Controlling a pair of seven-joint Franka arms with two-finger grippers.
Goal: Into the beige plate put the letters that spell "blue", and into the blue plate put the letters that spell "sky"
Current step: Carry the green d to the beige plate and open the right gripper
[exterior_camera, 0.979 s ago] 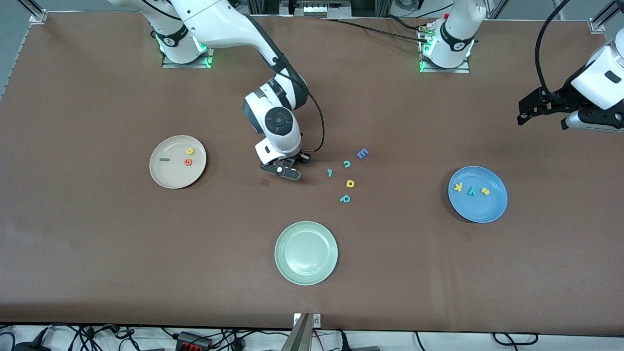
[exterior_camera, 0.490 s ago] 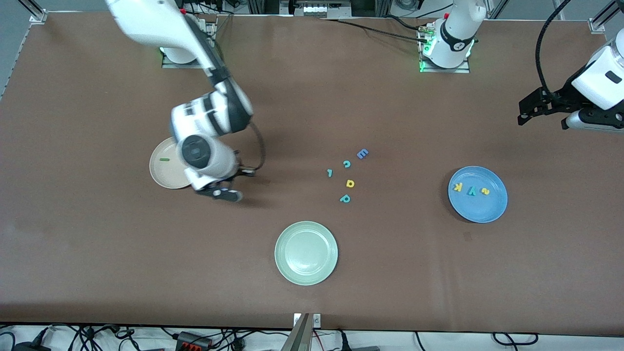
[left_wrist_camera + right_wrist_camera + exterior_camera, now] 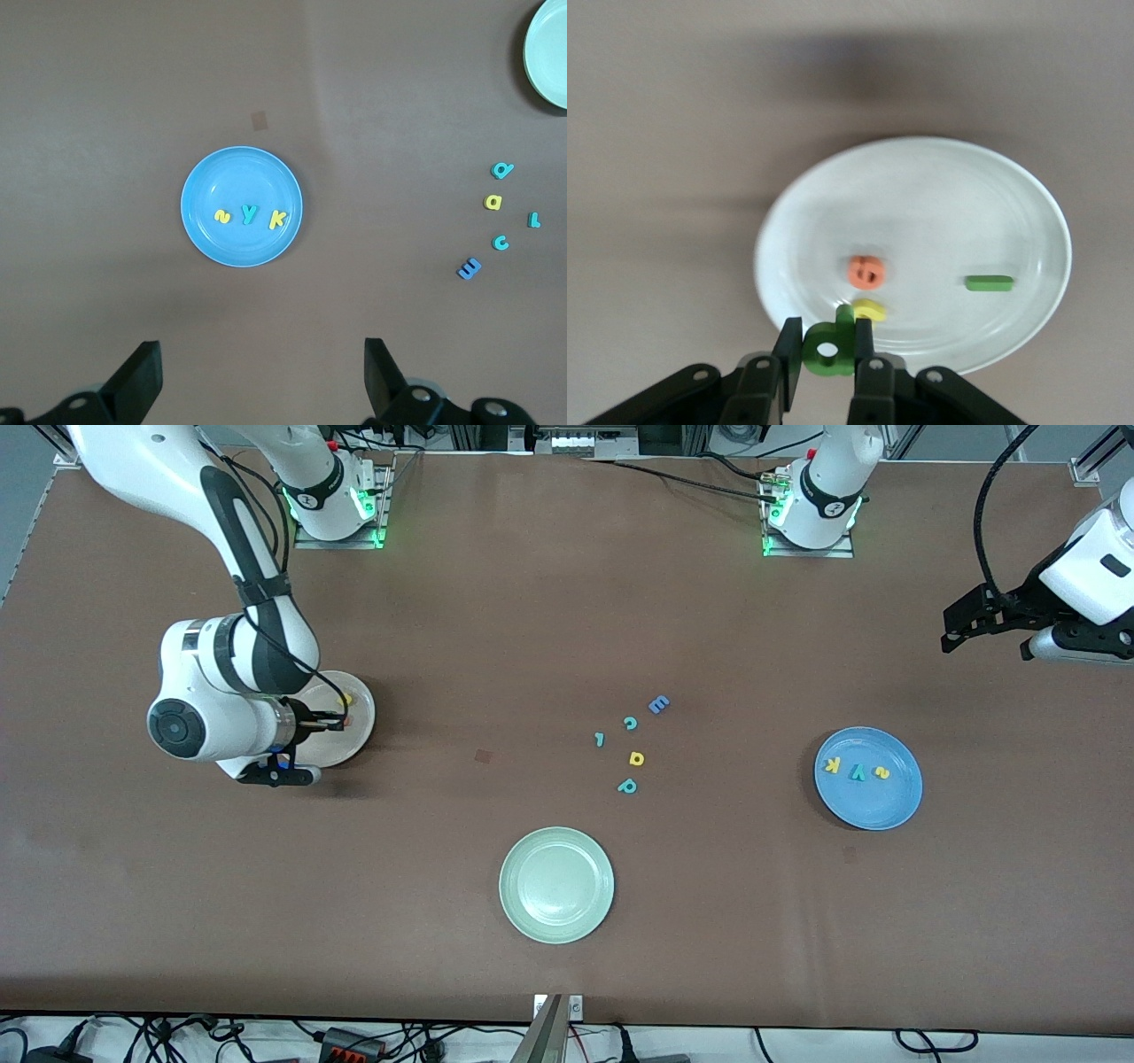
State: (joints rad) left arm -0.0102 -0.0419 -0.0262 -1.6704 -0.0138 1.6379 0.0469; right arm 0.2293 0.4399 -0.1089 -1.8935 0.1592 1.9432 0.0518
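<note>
The right pincer (image 3: 827, 354) pinches the olive-green foam "b" (image 3: 828, 345) over the round cream-beige plate (image 3: 1028, 212), ready to complete "blue"; the left pincer (image 3: 257, 372) waits wide open, empty, above the tabletop.

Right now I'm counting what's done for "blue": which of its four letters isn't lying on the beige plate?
The green "b": it is pinched in the right hand, while the other three lie on the beige plate.

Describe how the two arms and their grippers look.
Both arms are glossy white with dark grey joint bands and black cables along them; green lights glow at their bases. The right gripper and the left gripper have black fingers on black bodies.
</note>
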